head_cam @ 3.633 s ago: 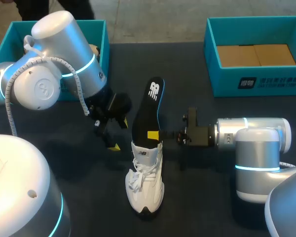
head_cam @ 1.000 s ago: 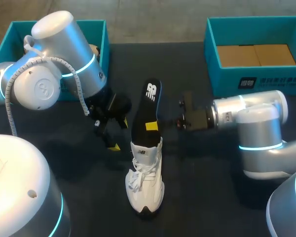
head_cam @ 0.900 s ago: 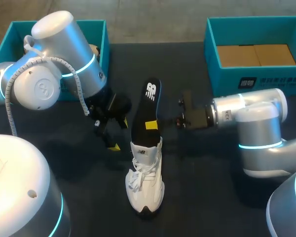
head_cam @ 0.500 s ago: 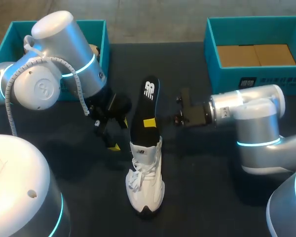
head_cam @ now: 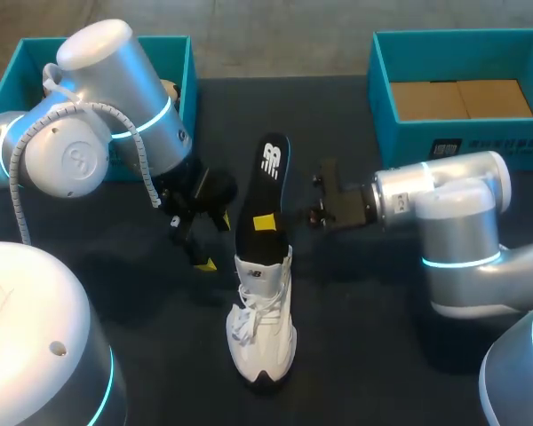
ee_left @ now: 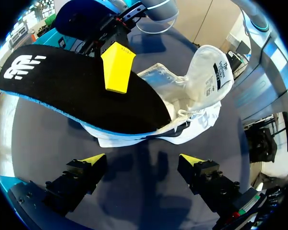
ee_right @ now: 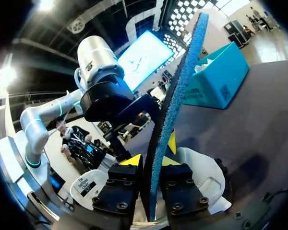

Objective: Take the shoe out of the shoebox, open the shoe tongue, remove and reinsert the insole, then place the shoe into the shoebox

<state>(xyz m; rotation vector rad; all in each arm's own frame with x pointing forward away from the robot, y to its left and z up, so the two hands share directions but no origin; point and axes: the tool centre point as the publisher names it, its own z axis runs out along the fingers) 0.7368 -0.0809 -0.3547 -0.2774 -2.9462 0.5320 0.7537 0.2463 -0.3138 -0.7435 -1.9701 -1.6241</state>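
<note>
Head view: nearest, the white shoe (head_cam: 262, 328) stands on the table, its black insole (head_cam: 268, 191) rising out, pinched by the right gripper (ee_right: 152, 163). The left gripper (ee_left: 143, 160) hangs spread beside it. Farthest, the right shoebox (head_cam: 453, 146) holds brown cardboard (head_cam: 457, 99); the left arm hides most of the left box (head_cam: 188, 80).

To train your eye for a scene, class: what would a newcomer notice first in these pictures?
The black insole with its blue underside stands on edge mid-table, pinched between the yellow tips of the right gripper, its lower end at the opening of the white shoe. The left gripper hangs open beside them. One blue box sits at the table's far left corner, another blue box at the far right.
</note>
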